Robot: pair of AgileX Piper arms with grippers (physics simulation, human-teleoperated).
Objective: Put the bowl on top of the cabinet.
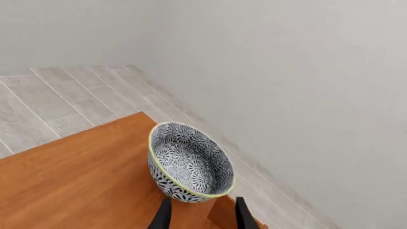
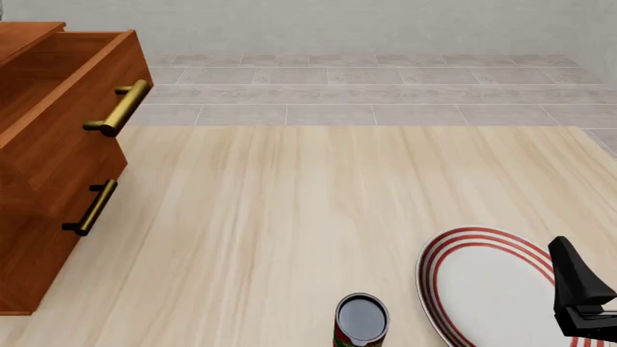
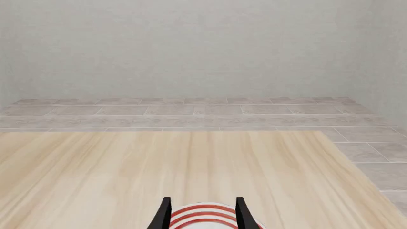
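The bowl [image 1: 189,164] sits right at a corner of the cabinet [image 1: 76,181] top, and the left claw [image 1: 201,213] hangs just behind it, fingers spread and empty. The right claw [image 3: 201,213] is low over the red-ringed plate [image 2: 501,289] on the table [image 2: 289,217], also parted with nothing in it.

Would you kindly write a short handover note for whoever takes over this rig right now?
Left hand: open, holding nothing, fingers apart just short of the round blue-grey floral bowl.
Right hand: open, holding nothing, above the red-ringed white plate.
The bowl sits upright at a corner of the reddish-brown wooden cabinet's top, rim facing up; the front view does not show it. That view shows the cabinet at the table's left with its upper drawer pulled out.
Done: the bowl is on the cabinet top.
Left: check it rests steadily near that edge, then back the left arm away.
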